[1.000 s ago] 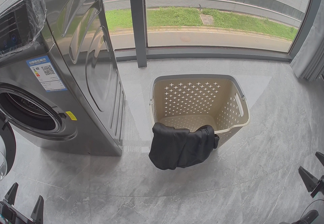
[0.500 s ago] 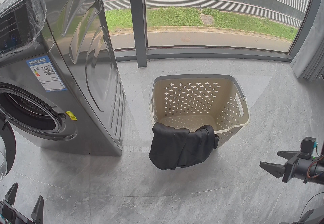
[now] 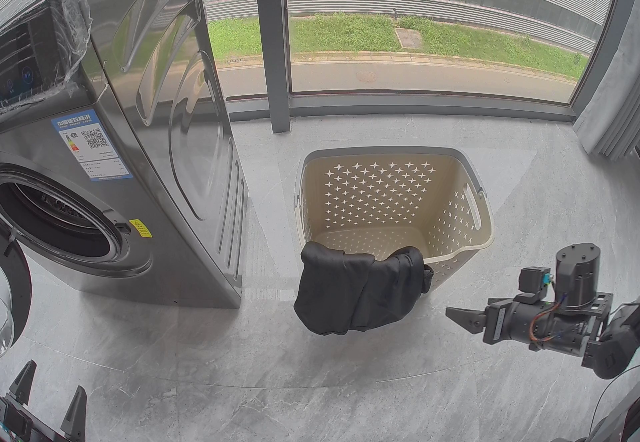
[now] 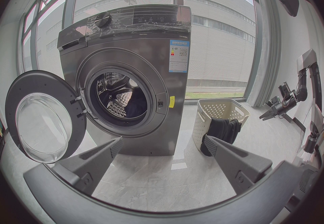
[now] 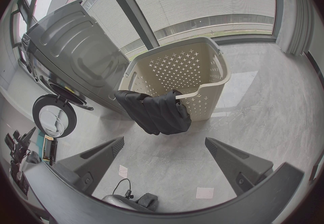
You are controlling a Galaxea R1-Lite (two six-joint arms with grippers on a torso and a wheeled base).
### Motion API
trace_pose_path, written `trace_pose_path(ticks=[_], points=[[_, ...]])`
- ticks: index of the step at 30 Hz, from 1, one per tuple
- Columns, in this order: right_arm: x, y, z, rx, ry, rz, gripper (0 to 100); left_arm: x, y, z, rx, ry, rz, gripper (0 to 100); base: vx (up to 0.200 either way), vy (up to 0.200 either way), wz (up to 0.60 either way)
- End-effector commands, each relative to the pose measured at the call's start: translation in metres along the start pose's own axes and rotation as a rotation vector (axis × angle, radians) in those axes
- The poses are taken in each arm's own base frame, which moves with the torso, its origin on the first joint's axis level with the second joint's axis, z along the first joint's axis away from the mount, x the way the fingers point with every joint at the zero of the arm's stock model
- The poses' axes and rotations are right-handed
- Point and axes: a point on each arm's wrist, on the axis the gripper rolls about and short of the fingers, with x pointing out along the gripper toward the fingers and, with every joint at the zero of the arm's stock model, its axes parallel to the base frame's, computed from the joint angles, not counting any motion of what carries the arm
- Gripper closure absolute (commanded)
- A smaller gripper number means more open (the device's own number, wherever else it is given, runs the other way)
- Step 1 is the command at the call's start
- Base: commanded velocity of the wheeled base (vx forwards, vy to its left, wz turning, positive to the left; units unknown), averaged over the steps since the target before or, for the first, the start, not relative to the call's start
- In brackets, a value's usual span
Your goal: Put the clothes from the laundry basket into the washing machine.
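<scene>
Limp black cloth garment (image 3: pixel 360 290) is draping over the cream plastic basket (image 3: pixel 373 193), probably light; pinch its top fold. Your left gripper (image 3: pixel 55 378) and right gripper (image 5: pixel 163 140) are gaping, empty.

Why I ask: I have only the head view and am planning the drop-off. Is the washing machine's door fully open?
Observer: Yes. The left wrist view shows the door swung wide to one side, leaving the opening clear.
Operator: Anything already inside?
Observer: The drum shows bare metal; I see no clothes in it, as far as that view reaches.
Operator: Is the right pincer ready to grab?
Observer: The right wrist view shows the right pincer with its fingers spread. The black garment hangs ahead of it, untouched.
</scene>
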Motion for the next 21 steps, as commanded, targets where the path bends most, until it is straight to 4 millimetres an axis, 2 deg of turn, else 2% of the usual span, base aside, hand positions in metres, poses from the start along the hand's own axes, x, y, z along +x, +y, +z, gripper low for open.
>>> trace_pose_path(ticks=[1, 2, 12, 21], points=[[0.039, 0.01, -0.009, -0.01, 0.067, -0.011, 0, 0.0, 0.0, -0.004, -0.001, 0.002, -0.001, 0, 0.0, 0.0, 0.0], [0.039, 0.01, -0.009, -0.01, 0.067, -0.011, 0, 0.0, 0.0, -0.005, -0.002, 0.002, -0.001, 0, 0.0, 0.0, 0.0], [0.099, 0.015, -0.011, -0.019, 0.077, -0.049, 0, 0.0, 0.0, -0.005, -0.002, 0.002, 0.001, 0, 0.0, 0.0, 0.0], [0.137, 0.014, -0.017, -0.016, 0.045, -0.043, 0, 0.0, 0.0, -0.004, -0.002, 0.0, -0.001, 0, 0.0, 0.0, 0.0]])
